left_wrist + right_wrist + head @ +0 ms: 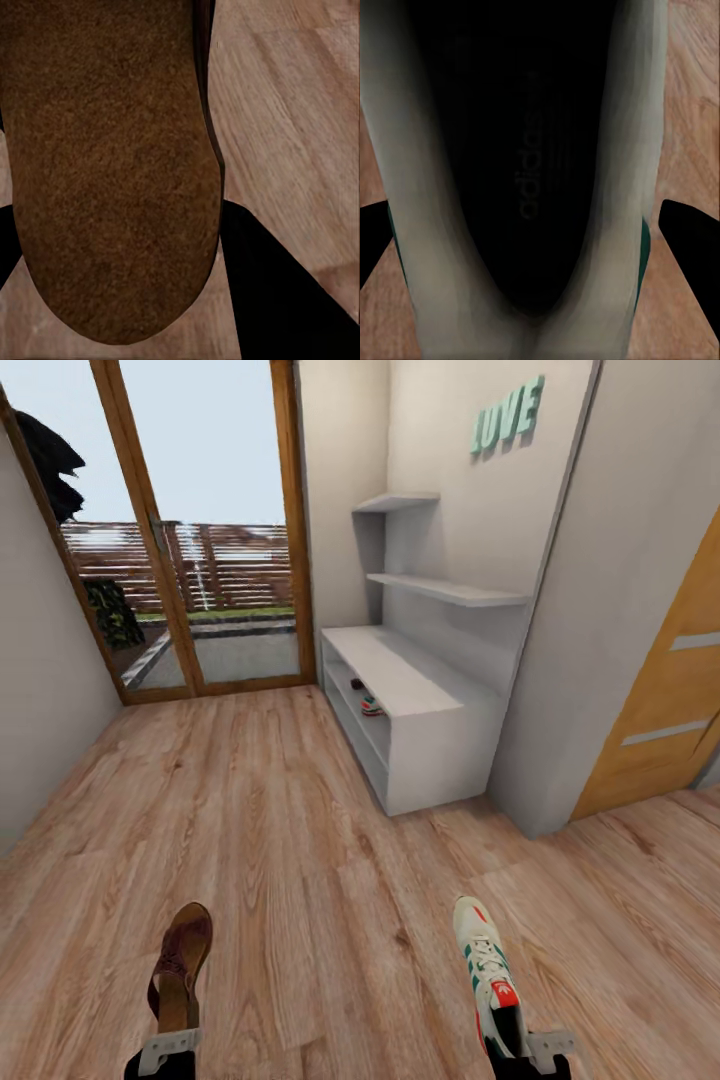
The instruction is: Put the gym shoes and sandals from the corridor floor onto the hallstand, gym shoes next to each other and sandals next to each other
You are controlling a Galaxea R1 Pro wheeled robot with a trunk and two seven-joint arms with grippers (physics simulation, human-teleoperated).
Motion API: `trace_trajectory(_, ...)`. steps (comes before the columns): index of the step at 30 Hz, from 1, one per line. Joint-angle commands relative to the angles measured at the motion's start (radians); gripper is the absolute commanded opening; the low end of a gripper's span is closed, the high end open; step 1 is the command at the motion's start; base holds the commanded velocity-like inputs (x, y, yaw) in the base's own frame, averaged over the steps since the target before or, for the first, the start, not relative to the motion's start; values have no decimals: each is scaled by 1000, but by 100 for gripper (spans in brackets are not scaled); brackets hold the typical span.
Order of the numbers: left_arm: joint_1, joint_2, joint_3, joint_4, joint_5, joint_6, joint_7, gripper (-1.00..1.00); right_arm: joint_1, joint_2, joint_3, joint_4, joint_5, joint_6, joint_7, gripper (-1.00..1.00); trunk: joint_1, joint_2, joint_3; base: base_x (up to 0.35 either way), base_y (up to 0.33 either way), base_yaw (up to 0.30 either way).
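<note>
Nearest, left gripper [168,1050] clamped on brown sandal [181,963], right gripper [536,1052] clamped on white gym shoe [487,972], "adidas" on its sole; both above corridor floor [300,840]. Well ahead, hallstand [420,730] holding second gym shoe [371,706] on a shelf. Farthest, fence outside the glass door.

Pale plaster walls [40,690] flank a wood-framed glass door [200,530] that looks out on a slatted fence [230,565] under daylight. Teal letters [508,418] hang high on the right wall, beside an orange wooden door [665,710].
</note>
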Motion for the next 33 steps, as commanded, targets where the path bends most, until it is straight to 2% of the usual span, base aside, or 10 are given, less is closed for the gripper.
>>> trace_trajectory(1,-1,-1,9,1,-11,-4,-5,-100,-1,-1,7,1,-11,-3,4,-100,0,0,0,-5,305,224)
trace_trajectory(15,-1,2,9,1,-10,-4,-4,-100,-1,0,7,1,-11,-3,4,-100,0,0,14,49,305,226)
trace_trajectory(33,-1,2,10,1,-10,-4,-4,-100,-1,0,8,-1,-9,-3,4,-100,0,0,17,252,227,262)
